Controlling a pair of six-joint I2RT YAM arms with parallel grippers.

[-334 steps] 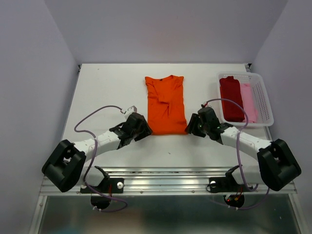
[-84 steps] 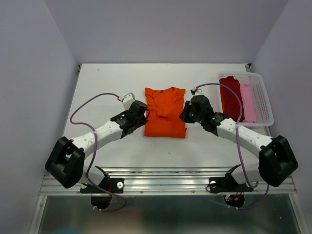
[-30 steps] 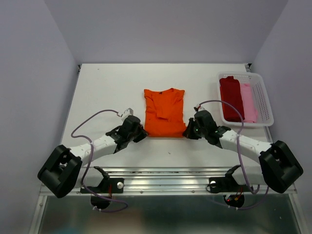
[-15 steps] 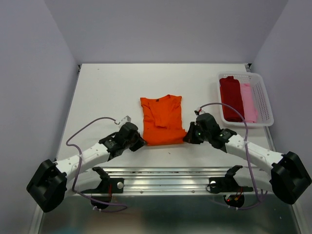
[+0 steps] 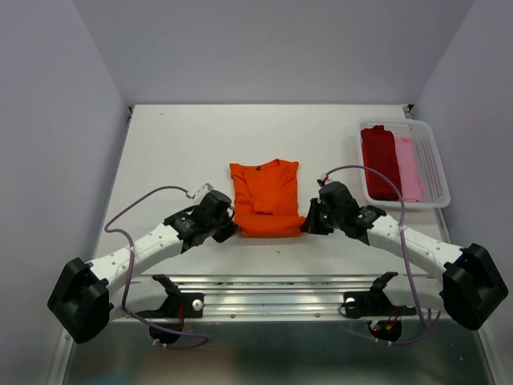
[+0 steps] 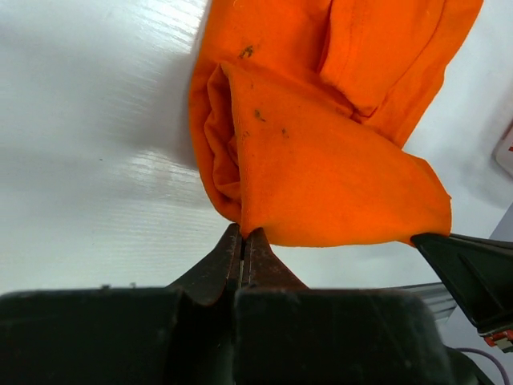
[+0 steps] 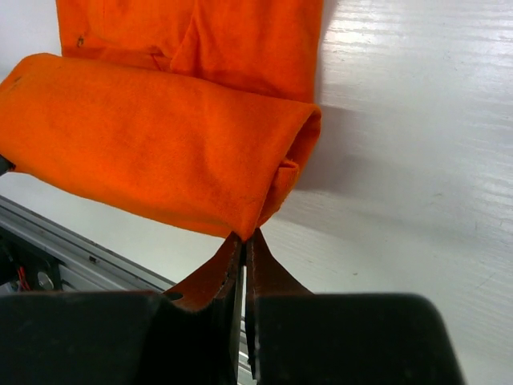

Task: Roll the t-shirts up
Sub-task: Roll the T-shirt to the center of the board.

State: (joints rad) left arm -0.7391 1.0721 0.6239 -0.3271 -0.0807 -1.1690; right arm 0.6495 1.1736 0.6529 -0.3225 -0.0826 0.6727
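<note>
Just toward 6 o'clock from the middle of the table (image 5: 176,152) lies the orange t-shirt (image 5: 264,192), folded into a narrow strip with its collar at 12 o'clock and its near hem turned over into a first fat fold; the dark red shirt (image 5: 380,160) and the pale pink shirt (image 5: 409,164) wait side by side in the basket (image 5: 437,180) out at 2 o'clock, well apart from the work; the left gripper (image 6: 242,241) has its jaws pinched tight on the fold's 7 o'clock corner, and the right gripper (image 7: 244,241) is clamped the same way on the 5 o'clock corner, only a thin edge of cloth between the tips; the step in hand looks to be the first turn of the roll; to do it well, both grippers should travel toward 12 o'clock together and level, so the fold stays square to the strip and does not skew; they should stay low over the cloth so the turn packs snug instead of ballooning; the left end gapes open with loose layers showing, so it probably needs a little outward tension to close up before the next turn.
</note>
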